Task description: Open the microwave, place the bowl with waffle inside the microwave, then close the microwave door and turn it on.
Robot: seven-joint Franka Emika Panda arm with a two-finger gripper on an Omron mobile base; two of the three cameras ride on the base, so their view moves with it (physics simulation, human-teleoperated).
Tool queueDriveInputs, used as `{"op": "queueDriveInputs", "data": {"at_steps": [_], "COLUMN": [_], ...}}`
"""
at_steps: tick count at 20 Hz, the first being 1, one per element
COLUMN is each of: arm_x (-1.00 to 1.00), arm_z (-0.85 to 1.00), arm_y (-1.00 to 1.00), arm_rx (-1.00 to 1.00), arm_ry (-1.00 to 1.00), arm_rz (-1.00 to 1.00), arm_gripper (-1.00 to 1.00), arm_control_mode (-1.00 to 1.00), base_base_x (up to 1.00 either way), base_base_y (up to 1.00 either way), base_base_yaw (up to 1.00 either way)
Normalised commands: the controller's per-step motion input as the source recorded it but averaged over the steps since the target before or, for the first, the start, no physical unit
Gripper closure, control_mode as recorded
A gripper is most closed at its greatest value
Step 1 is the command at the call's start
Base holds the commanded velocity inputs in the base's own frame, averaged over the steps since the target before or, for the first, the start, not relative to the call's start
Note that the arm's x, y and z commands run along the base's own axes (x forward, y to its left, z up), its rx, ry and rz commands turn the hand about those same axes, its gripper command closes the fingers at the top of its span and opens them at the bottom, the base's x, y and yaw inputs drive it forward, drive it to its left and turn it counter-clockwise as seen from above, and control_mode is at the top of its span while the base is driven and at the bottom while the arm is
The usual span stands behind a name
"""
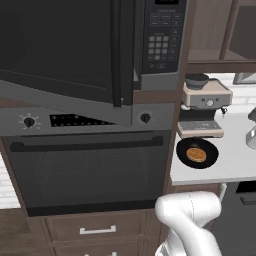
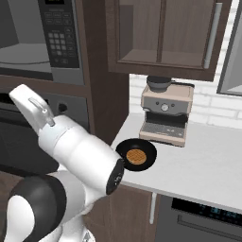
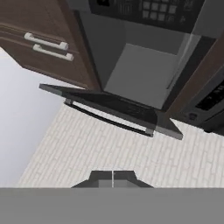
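Observation:
The microwave [image 1: 160, 45] stands open above the black oven, and its light grey interior [image 2: 23, 49] shows beside the keypad [image 2: 59, 38]. The microwave door [image 1: 60, 45] is swung out to the left, its front facing the left base camera. In the rolled hand view the door [image 3: 109, 107] juts out with its bar handle, in front of the grey cavity [image 3: 140, 74]. The bowl with waffle [image 1: 197, 153] sits on the white counter right of the oven, also visible as the black bowl [image 2: 136, 155] in front of the coffee machine. My gripper [image 3: 113, 178] is shut and empty, a good distance from the door.
The black oven [image 1: 85, 170] with knobs and a long bar handle sits under the microwave, with wooden drawers [image 1: 97, 230] below it. A beige coffee machine [image 2: 165, 113] stands on the counter [image 2: 208, 165] behind the bowl. Wooden wall cabinets [image 2: 160, 33] hang above.

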Motion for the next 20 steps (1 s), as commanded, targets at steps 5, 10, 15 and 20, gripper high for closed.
{"op": "queueDriveInputs", "data": {"at_steps": [5,10,15,20], "arm_x": [0.61,0.45,0.48,0.59], "arm_z": [0.02,0.05,0.0,0.0], "arm_y": [0.44,0.51,0.51,0.29], "arm_rx": [-0.06,-0.06,0.0,0.0], "arm_ry": [-0.03,0.0,-0.01,0.0], "arm_rz": [0.23,0.16,0.0,-0.05], "arm_gripper": [1.0,1.0,1.0,1.0], "arm_control_mode": [-1.0,-1.0,-1.0,-1.0], "base_base_x": [0.0,0.0,0.0,0.0], "base_base_y": [0.0,0.0,0.0,0.0], "base_base_yaw": [0.0,0.0,0.0,0.0]}}
